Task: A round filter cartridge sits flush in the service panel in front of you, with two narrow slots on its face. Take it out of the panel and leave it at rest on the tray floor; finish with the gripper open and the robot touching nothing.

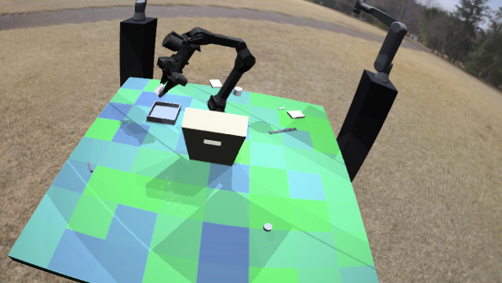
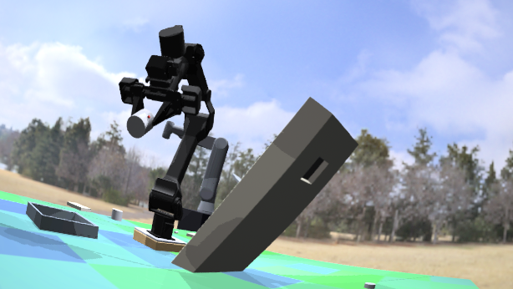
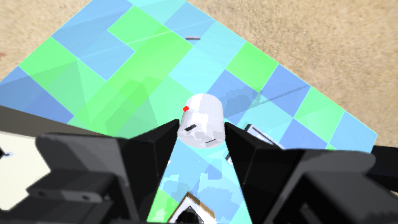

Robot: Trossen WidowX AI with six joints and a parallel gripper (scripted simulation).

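The white round cartridge (image 1: 159,87) (image 2: 139,124) (image 3: 204,117) is out of the panel, held tilted in the air. Its two dark slots and a red mark show in the wrist view. My gripper (image 1: 161,91) (image 2: 144,119) (image 3: 201,124) is shut on it, one finger on each side. The grey tray (image 1: 163,121) (image 2: 64,228) (image 3: 252,129) is well below; in the wrist view it lies to the right of the cartridge, partly hidden by the right finger. The service panel (image 1: 214,123) (image 2: 259,209) (image 3: 25,172) leans on the table, its socket face turned away from the top and exterior views.
A white cylinder (image 1: 238,91) (image 2: 117,214) and a pale slab (image 1: 215,83) (image 2: 78,205) lie near the arm's base. Another slab (image 1: 296,114) and a dark bar (image 1: 282,131) lie at the right. A small disc (image 1: 267,226) is in front. Grey arms stand on black pedestals (image 1: 368,123) (image 1: 137,53).
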